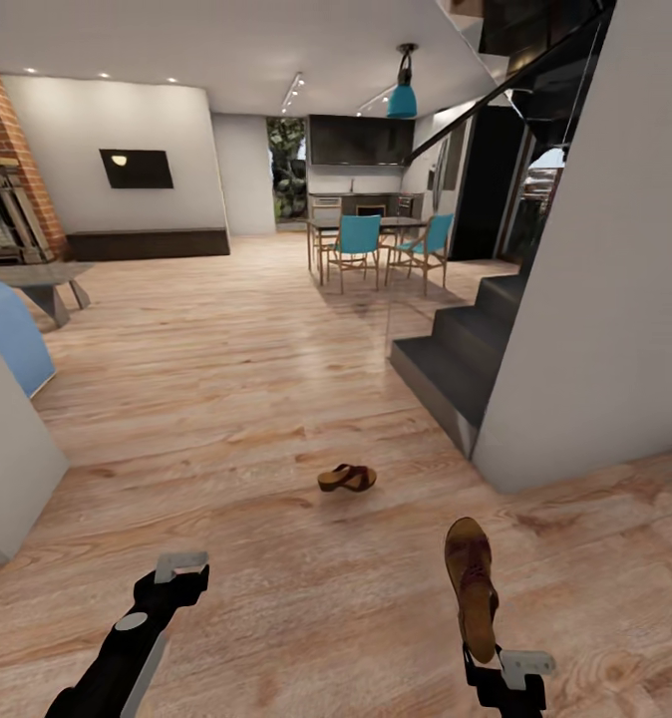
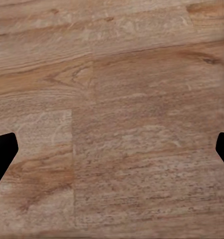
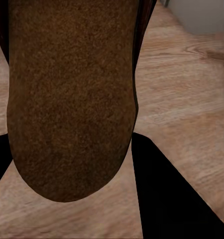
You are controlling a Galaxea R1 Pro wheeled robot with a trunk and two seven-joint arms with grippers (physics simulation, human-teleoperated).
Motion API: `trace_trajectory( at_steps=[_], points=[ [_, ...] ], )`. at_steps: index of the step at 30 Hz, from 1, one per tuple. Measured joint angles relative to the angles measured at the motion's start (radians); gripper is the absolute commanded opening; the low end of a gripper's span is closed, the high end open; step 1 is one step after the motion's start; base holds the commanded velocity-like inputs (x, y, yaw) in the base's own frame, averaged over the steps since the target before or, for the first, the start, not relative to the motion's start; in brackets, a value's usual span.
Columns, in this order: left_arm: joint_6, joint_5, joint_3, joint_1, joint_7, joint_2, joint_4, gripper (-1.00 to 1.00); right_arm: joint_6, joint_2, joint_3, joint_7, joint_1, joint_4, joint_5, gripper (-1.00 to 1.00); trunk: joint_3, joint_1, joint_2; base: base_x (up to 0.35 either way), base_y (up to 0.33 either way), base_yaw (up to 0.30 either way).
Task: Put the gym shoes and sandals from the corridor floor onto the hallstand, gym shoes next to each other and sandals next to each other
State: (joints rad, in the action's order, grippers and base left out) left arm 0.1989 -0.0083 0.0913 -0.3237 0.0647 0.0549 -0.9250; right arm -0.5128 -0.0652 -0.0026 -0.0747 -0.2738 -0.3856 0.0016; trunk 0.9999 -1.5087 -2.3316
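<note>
Head view over an open-plan room. The right gripper [image 1: 504, 666], at the near right edge, grips one sandal [image 1: 473, 586] by its near end; the sandal points away from the robot and is carried clear of the corridor floor [image 1: 276, 399], its brown footbed facing up. In the right wrist view the same sandal [image 3: 72, 99] lies lengthwise between the dark fingers [image 3: 162, 199], which are closed against its sides, with plank flooring visible past its edges.

The second sandal [image 1: 347, 478] rests on the floor farther ahead, slightly left of the held one and well apart from it, lying roughly crosswise to the line of sight.

The left gripper [image 1: 181, 568], at the near left, reaches forward over bare floor. In the left wrist view its two dark fingertips [image 2: 3, 154] stand at opposite edges of the picture, spread wide, with nothing between them but wood-grain planks [image 2: 112, 119].

Surroundings: a dark staircase [image 1: 466, 349] rises at the right beside a pale wall [image 1: 595, 299]. At the far centre stands a dining table with turquoise chairs [image 1: 356, 239] under a turquoise pendant lamp [image 1: 403, 98], with dark kitchen cabinets [image 1: 361, 140] beyond. At the far left are a brick fireplace [image 1: 7, 179] and a wall-mounted screen [image 1: 137, 168]. A blue seat [image 1: 7, 334] and a pale block [image 1: 7, 469] occupy the near left edge.
</note>
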Motion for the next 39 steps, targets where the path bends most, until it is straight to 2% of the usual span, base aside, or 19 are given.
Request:
trace_trajectory(
  at_steps=[12,39],
  points=[
    [0.000,0.000,0.000,0.000,0.000,0.000,0.000,1.00,0.000,-0.001,0.000,0.000,0.000,0.000,0.000,-1.00,0.000,0.000,0.000,-0.239,0.198,-0.286],
    [-0.001,0.000,0.000,0.000,0.000,0.000,0.000,1.00,0.001,-0.001,0.000,0.001,0.000,0.000,-0.002,-1.00,0.000,0.001,0.000,-0.004,0.004,-0.300]
  ],
)
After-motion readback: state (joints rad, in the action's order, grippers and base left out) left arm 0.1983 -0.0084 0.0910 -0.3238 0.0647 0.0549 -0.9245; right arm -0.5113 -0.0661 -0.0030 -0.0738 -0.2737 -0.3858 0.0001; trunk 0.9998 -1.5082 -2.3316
